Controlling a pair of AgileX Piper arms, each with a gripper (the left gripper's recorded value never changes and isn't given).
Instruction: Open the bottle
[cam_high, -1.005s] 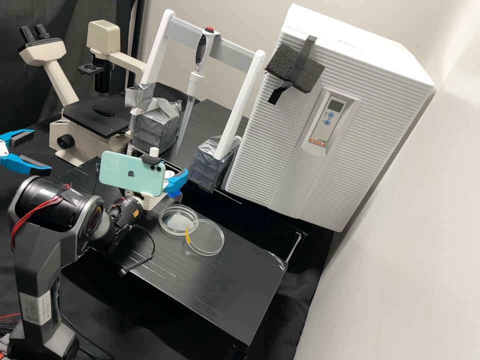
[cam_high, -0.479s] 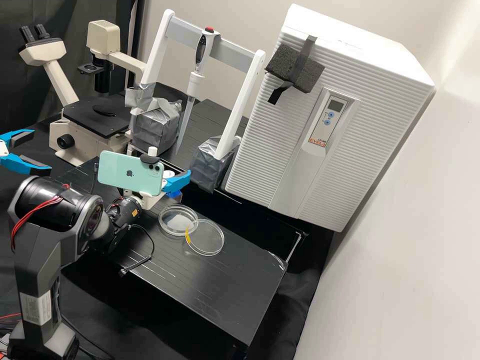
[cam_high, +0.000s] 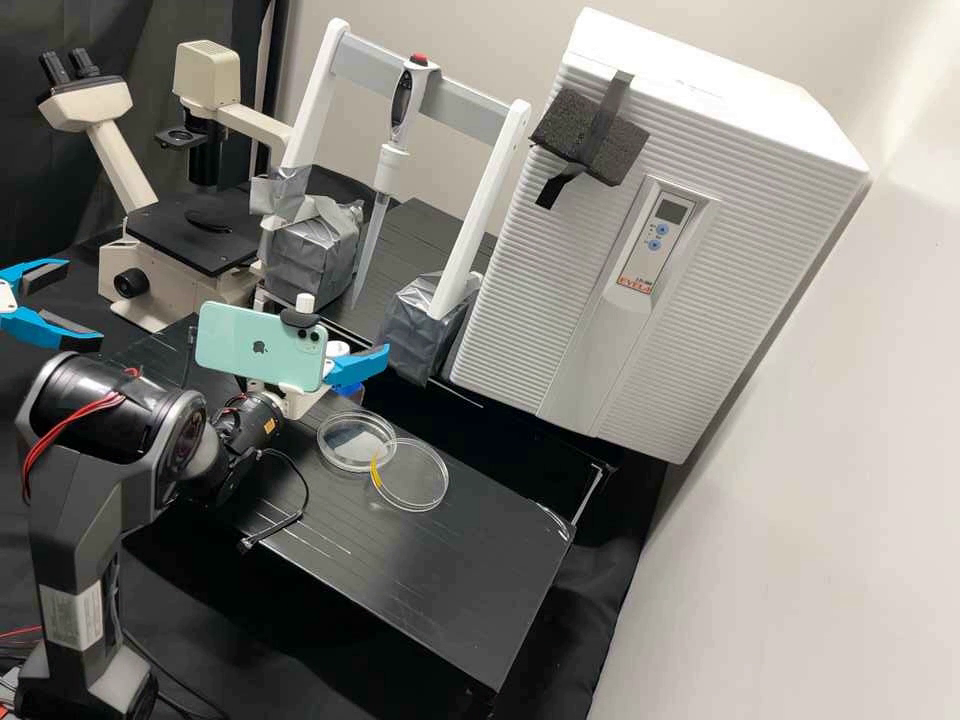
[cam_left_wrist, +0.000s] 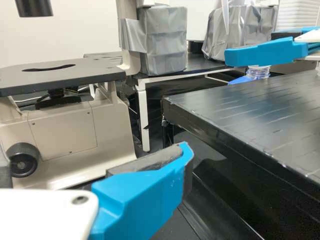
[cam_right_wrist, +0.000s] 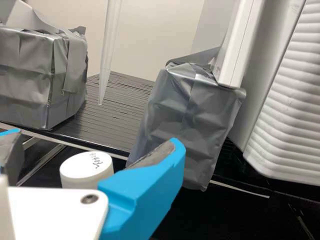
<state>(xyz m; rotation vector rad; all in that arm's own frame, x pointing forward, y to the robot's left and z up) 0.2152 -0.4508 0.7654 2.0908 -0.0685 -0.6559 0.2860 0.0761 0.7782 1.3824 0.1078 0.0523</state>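
The bottle (cam_left_wrist: 260, 73) stands on the black bench (cam_high: 450, 560) near the taped stand foot (cam_right_wrist: 190, 125). Its white cap (cam_right_wrist: 85, 169) sits between the right gripper (cam_right_wrist: 95, 150) jaws, which are spread wider than the cap. The left gripper (cam_high: 82, 302) hangs wide open, well apart beside the microscope (cam_high: 160, 250).

I see the bottle (cam_left_wrist: 260, 73) standing upright near the back edge of the black bench (cam_left_wrist: 260, 120). It is clear-bodied, its white cap (cam_right_wrist: 86, 169) on, with faint handwriting across the flat top.
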